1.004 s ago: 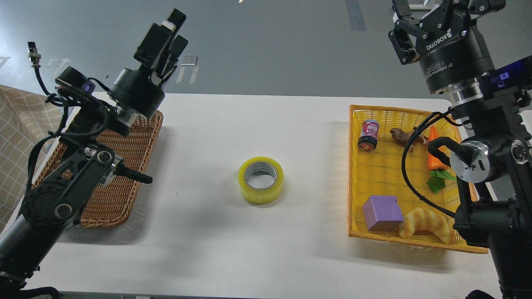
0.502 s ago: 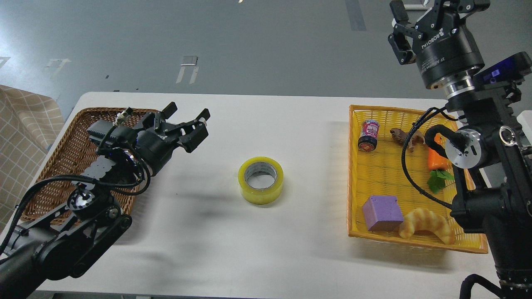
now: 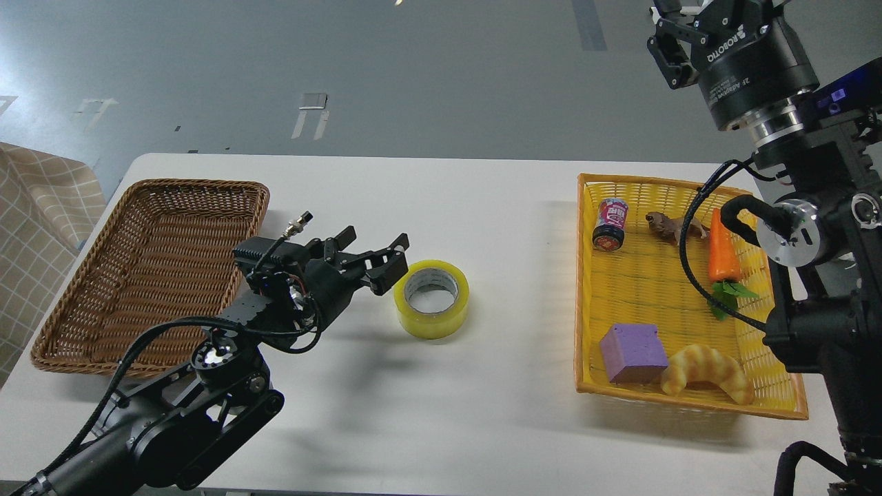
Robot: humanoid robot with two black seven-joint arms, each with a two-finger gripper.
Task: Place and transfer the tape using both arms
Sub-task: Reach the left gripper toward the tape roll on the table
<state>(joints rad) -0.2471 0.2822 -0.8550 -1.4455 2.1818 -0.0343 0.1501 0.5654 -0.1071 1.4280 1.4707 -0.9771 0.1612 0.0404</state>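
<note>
You see the tape (image 3: 432, 298) lying flat on the white table (image 3: 427, 413), about in the middle, with its grey-white core facing up. It stands free between the two baskets, well apart from both.

Your left gripper (image 3: 383, 257) is just beside the tape, on its left side, and its fingers are spread apart. The tips point past the back of the roll and are very near its upper left edge, but you cannot tell if they touch it. Nothing is held between them.

Your right gripper (image 3: 679, 34) is high at the top right corner, far from the tape. It is partly cut by the edge of the view, but its fingers are apart.

The brown wicker basket (image 3: 83, 324) is on the left side of the table. The yellow basket (image 3: 689, 403) on the right holds a small can (image 3: 611, 223), a brown toy animal (image 3: 667, 225), a carrot (image 3: 720, 246), a purple cube (image 3: 633, 353) and a croissant (image 3: 706, 373).
</note>
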